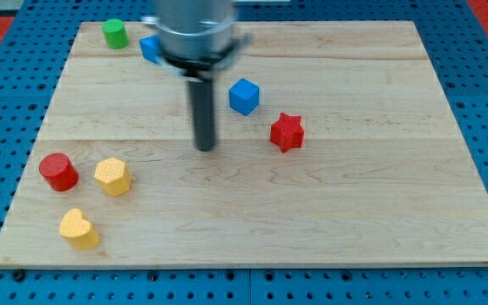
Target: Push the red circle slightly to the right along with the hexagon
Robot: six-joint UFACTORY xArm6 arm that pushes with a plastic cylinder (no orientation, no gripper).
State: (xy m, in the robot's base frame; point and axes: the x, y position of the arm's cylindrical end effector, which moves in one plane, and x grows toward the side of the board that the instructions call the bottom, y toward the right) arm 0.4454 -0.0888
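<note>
On the bench (379,229): seven blocks in all, spread over a pale wooden board.
Red blocks: two, a red circle (58,171) near the view's left edge and a red star (286,131) right of centre.
Yellow blocks: two, a yellow hexagon (113,176) just beside the red circle at its 3 o'clock, apart by a thin gap, and a yellow heart (79,228) at the hexagon's 7 o'clock.
Blue blocks: two, a blue cube (244,96) at the star's 10 o'clock, and a second blue block (150,47) at the view's top, half hidden behind the arm so its shape cannot be told.
Green blocks: one, a green cylinder (114,34) at the top left corner.
Arm pose: a grey housing enters from the view's top and the dark rod hangs upright below it.
Tip: my tip (204,148) is moving near the board's middle, well apart from every block, with the red circle and hexagon off at its 8 o'clock.
Jaws: none fitted; the rod holds nothing.
</note>
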